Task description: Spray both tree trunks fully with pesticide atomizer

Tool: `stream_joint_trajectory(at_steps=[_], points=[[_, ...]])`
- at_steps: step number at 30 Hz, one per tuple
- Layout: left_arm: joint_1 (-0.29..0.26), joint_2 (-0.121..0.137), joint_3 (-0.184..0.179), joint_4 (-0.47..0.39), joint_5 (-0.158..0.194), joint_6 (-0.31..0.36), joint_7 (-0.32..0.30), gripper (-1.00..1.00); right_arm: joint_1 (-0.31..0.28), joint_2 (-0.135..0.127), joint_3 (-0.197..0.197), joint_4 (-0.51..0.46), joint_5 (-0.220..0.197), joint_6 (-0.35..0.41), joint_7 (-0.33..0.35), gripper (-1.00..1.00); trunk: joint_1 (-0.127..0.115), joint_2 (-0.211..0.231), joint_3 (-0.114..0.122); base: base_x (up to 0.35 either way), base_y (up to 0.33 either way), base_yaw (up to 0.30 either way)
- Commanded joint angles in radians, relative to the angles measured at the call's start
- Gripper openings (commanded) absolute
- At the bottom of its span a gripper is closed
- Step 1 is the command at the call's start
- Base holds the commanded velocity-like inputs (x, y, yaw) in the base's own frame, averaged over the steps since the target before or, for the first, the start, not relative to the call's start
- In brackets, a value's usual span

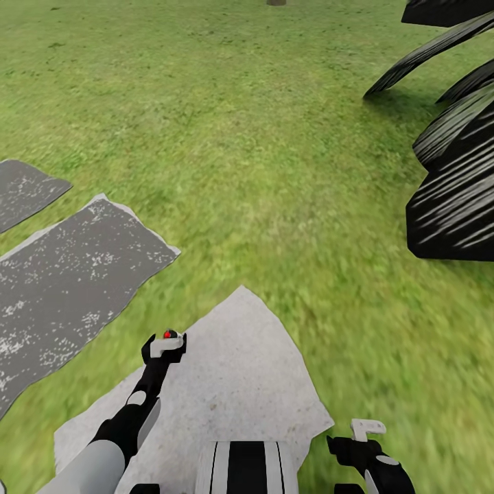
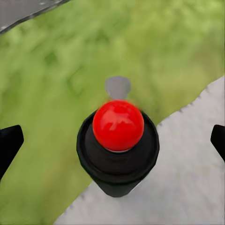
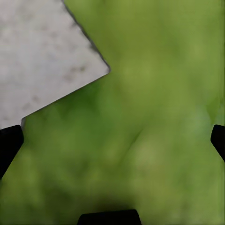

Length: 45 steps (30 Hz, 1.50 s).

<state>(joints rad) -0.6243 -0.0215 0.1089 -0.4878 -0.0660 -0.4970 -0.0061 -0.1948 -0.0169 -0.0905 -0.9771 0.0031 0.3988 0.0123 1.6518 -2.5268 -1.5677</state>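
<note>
My left arm [image 1: 127, 425] reaches forward and a little inward from my trunk [image 1: 247, 466], black wrist beyond a grey forearm. My left tool [image 1: 165, 346] hangs right over the pesticide atomizer [image 2: 118, 140], pointing down at its red top. Its fingers [image 2: 9, 140] stand wide apart, one on each side of the atomizer, touching neither side. My right arm [image 1: 384, 473] is drawn back close to my trunk, well to the right of the atomizer. My right tool [image 1: 367, 431] points down, its fingers [image 3: 8, 140] spread just as wide, with nothing between them.
</note>
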Motion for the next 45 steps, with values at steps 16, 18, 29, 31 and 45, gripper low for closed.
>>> stream_joint_trajectory(at_steps=[16,18,29,31,45], points=[[0.000,0.000,0.001,0.000,0.001,0.000,0.000,-1.00,0.000,0.000,0.000,0.000,0.000,0.000,0.000,1.00,0.000,0.000,0.000,0.004,0.000,0.000],[0.000,0.000,0.001,0.000,0.001,0.000,0.000,-1.00,0.000,0.000,0.000,0.000,0.000,0.000,0.000,1.00,0.000,0.000,0.000,0.000,0.000,0.000],[0.000,0.000,0.001,0.000,0.002,0.000,0.000,-1.00,0.000,0.000,0.000,0.000,0.000,0.000,0.000,1.00,0.000,0.000,0.000,0.000,0.000,0.000],[0.000,0.000,0.001,0.000,0.002,0.000,0.000,-1.00,0.000,0.000,0.000,0.000,0.000,0.000,0.000,1.00,0.000,0.000,0.000,0.000,0.000,0.000],[0.000,0.000,0.000,0.000,0.002,0.000,0.000,-1.00,0.000,0.000,0.000,0.001,0.000,0.000,0.000,1.00,-0.001,0.001,0.012,0.000,0.000,0.000]])
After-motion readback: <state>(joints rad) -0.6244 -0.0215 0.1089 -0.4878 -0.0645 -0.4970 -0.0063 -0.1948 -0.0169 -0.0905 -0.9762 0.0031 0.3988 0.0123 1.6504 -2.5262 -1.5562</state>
